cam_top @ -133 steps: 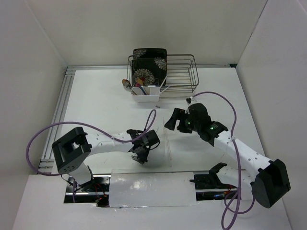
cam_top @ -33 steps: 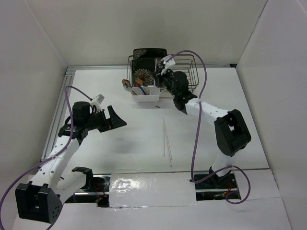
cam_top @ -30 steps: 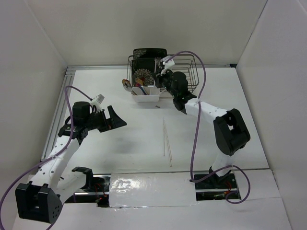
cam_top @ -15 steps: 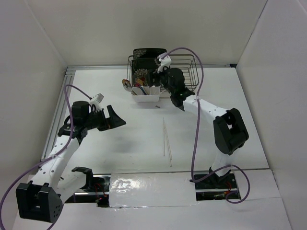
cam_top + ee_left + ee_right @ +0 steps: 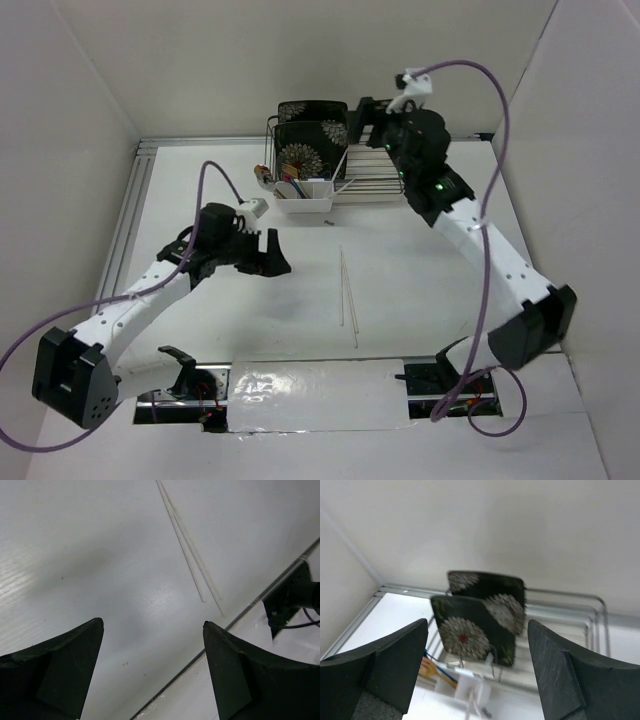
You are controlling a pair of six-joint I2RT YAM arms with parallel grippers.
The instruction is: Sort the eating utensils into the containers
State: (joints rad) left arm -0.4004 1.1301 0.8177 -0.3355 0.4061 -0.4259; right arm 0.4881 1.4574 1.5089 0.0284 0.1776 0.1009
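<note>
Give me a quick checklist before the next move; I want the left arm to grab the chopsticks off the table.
1. Left gripper open and empty: ok.
2. Three chopsticks in the left wrist view, lying side by side on the table: ok.
3. Table between left gripper and chopsticks bare: ok.
4. Right gripper open, holding nothing: ok.
5. Free room in the white caddy: cannot tell.

Chopsticks [image 5: 342, 290] lie on open table [image 5: 440, 290]; wire rack [image 5: 372, 172] backs the caddy [image 5: 305, 203].
</note>
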